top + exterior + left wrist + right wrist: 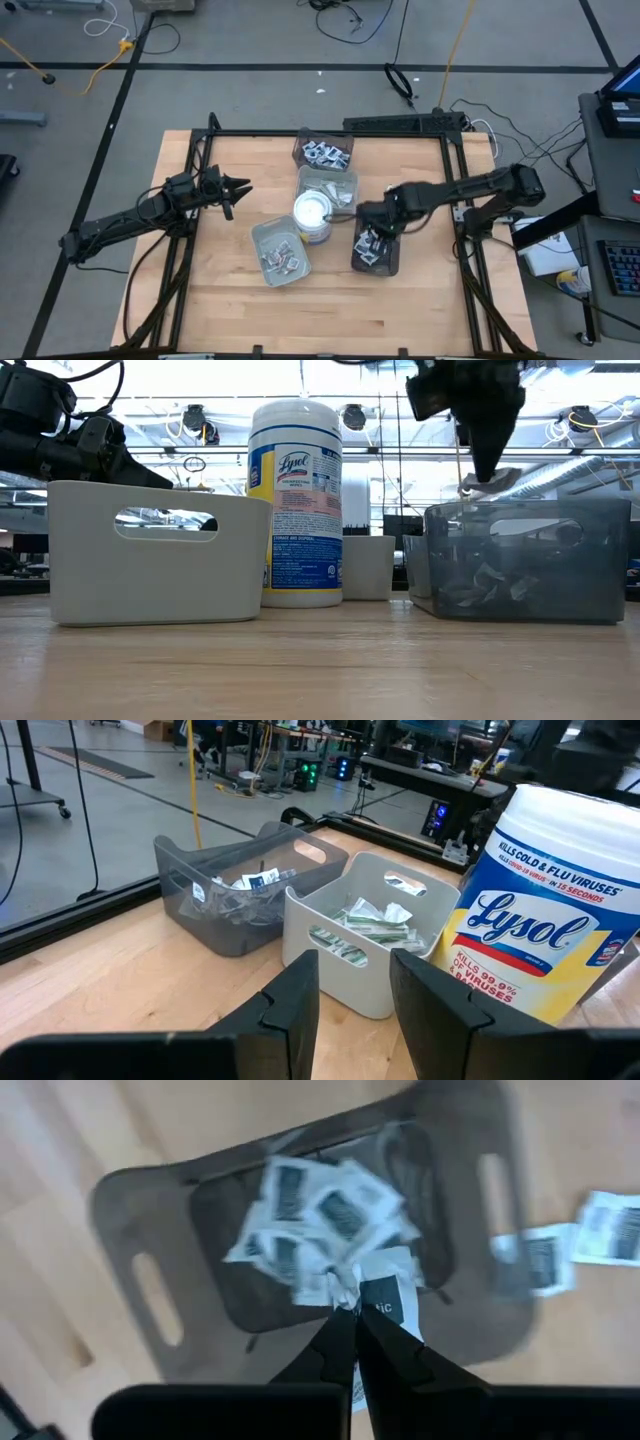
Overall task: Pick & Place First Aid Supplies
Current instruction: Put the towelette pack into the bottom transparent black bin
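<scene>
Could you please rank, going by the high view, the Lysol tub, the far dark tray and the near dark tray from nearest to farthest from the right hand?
1. The near dark tray: directly under the right hand, which pinches a white packet above it.
2. The Lysol tub: beside it, toward the table's middle.
3. The far dark tray: at the table's far edge.

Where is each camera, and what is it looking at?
High view: above the table, looking straight down; both arms show.
Low view: at tabletop height, looking level past the tub; the right gripper hangs in from above.
Left wrist view: on the left arm, facing the tub; the left gripper is open.
Right wrist view: looks down into the dark tray, shut on a packet.
High, low and left wrist views all show the tub.
</scene>
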`<state>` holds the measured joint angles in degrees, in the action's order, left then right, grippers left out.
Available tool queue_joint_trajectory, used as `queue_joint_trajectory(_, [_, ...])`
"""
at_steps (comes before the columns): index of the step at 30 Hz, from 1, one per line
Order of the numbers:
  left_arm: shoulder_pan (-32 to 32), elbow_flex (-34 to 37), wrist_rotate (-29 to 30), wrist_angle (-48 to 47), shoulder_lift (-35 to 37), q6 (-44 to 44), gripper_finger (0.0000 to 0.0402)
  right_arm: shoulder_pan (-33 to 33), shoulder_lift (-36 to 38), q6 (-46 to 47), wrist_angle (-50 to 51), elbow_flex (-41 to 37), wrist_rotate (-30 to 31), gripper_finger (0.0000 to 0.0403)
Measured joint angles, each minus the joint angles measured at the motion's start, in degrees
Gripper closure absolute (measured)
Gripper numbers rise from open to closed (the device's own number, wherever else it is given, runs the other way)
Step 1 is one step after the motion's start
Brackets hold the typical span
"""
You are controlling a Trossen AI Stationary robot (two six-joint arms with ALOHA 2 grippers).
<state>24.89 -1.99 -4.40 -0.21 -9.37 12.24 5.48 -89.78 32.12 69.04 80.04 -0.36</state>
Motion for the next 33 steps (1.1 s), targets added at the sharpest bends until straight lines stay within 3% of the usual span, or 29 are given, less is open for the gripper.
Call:
queue_joint_trajectory(10, [0.0,0.0,0.0,0.0,0.0,0.0,0.0273,5.7,-2.1,1.5,-2.5,-0.8,0.3,0.0399])
queue_joint_trajectory(19, [0.0,0.0,0.0,0.0,0.0,0.0,0.0273,6.7,-3.1,-1.4,-16.2,-12.2,0.2,0.0399])
queue_joint_trajectory(24, [0.0,0.0,0.0,0.0,0.0,0.0,0.0273,6.5,-3.2,-2.8,-18.8,-16.0,0.3,0.0397])
queue_joint_trajectory(27, [0.0,0.0,0.0,0.0,0.0,0.0,0.0273,6.2,-3.2,-2.9,-18.3,-16.4,-1.2,0.0375])
queue_joint_trajectory(33, [0.0,0.0,0.0,0.0,0.0,0.0,0.0273,6.1,-3.2,-5.0,-17.9,-15.6,-2.5,0.0275])
